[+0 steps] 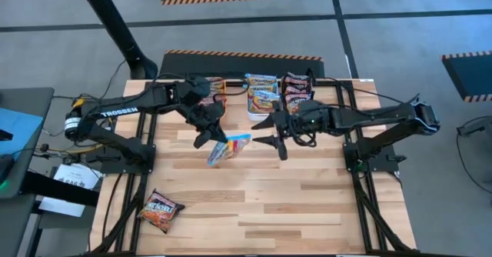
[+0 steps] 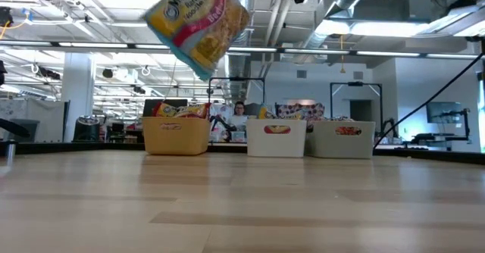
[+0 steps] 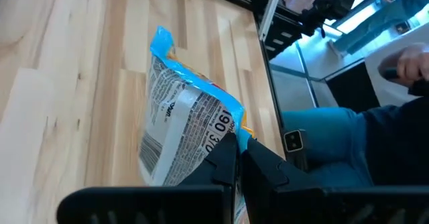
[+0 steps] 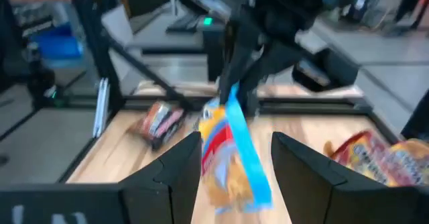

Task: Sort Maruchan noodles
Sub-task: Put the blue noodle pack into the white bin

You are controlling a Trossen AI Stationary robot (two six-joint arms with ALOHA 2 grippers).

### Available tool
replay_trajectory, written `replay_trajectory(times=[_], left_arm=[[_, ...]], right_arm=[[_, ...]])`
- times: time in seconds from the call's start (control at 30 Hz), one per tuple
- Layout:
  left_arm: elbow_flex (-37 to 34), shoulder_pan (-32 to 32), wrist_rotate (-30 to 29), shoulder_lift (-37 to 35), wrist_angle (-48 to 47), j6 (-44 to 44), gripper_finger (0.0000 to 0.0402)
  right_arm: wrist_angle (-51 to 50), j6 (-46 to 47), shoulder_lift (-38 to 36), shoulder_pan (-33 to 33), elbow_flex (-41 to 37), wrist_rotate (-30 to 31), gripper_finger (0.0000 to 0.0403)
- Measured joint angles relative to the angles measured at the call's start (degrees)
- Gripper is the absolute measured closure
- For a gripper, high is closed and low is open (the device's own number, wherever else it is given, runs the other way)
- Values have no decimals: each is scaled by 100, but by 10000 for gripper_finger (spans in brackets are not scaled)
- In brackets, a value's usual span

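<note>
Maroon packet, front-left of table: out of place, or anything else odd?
Yes. The maroon packet lies alone at the table's front-left corner, askew to the edge, far from the bins at the back. Otherwise normal: left gripper holds a blue packet aloft, right gripper open beside it.

My left arm reads "TROSSEN". The packet I hold shows "Maruchan" in the low view; "190 370" on its back in my left wrist view.

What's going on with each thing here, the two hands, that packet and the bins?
Left hand: shut on the blue packet.
Right hand: open, beside the packet.
Blue packet: held above the table.
Maroon packet: lying alone near the table's corner.
Three bins: upright, holding packets.
</note>
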Motion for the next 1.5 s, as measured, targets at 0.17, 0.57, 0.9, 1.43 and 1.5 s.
replay_trajectory(times=[0.17, 0.57, 0.9, 1.43, 1.5], left_arm=[[0, -159, -140, 0, 23, -4, 401], [0, -372, -233, 0, 66, -137, 401], [0, -368, -292, -2, 77, -150, 401], [0, -368, -471, -2, 103, -144, 401], [0, -366, -469, -2, 133, -144, 401]], right_arm=[[-40, -268, 193, 59, 279, -42, 198], [-206, -574, 1107, 33, 1100, -57, 198], [-1162, -498, 1646, 33, 1757, -276, 198], [-2009, -252, 2349, 50, 2349, -539, 200], [-2063, -181, 2436, 42, 2423, -483, 211]])
